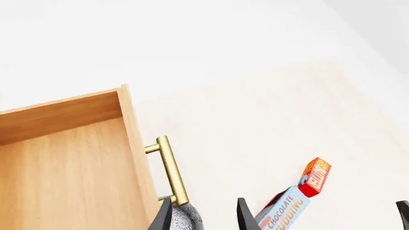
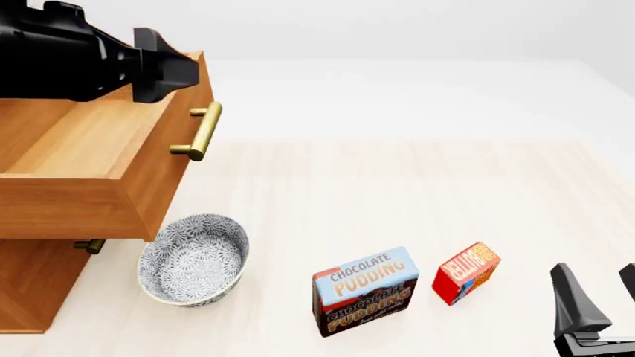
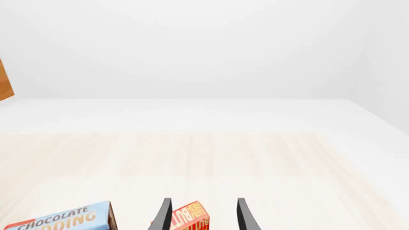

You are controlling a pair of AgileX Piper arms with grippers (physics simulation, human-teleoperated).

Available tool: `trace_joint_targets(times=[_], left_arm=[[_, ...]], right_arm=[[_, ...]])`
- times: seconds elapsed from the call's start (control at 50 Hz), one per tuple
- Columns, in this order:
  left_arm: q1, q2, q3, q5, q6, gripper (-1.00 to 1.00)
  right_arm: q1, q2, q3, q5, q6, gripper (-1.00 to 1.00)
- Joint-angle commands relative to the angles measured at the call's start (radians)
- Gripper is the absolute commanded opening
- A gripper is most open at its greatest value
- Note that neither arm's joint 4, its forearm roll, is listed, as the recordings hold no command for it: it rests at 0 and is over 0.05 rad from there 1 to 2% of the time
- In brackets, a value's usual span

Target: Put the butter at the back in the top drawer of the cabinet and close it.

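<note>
The butter [image 2: 466,272], a small red and orange box, stands on the table to the right of the pudding box. It also shows in the left wrist view [image 1: 315,177] and the right wrist view [image 3: 188,219]. The cabinet [image 2: 40,282] stands at the left. Its top drawer [image 2: 89,175] is pulled out and looks empty inside, with its brass handle [image 2: 202,132] at the front; it also shows in the left wrist view [image 1: 70,172]. My left gripper [image 2: 166,68] is open and empty above the drawer. My right gripper [image 2: 595,279] is open and empty, near the front edge, right of the butter and apart from it.
A blue and brown chocolate pudding box [image 2: 365,291] stands left of the butter. A patterned bowl [image 2: 193,259] sits on the table under the open drawer's front corner. A lower drawer handle [image 2: 89,245] shows beneath the open drawer.
</note>
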Motion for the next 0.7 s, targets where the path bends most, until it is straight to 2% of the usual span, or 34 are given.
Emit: trace_joint_targets(times=[0.02,0.7], left_arm=[[-0.038,-0.011,-0.029,0.009,0.019,1.00],[-0.181,0.068,-0.029,-0.039,0.097,1.00]], right_arm=[[0.000,0.000,0.000,0.000,0.000,1.00],[0.000,0.000,0.000,0.000,0.000,1.00]])
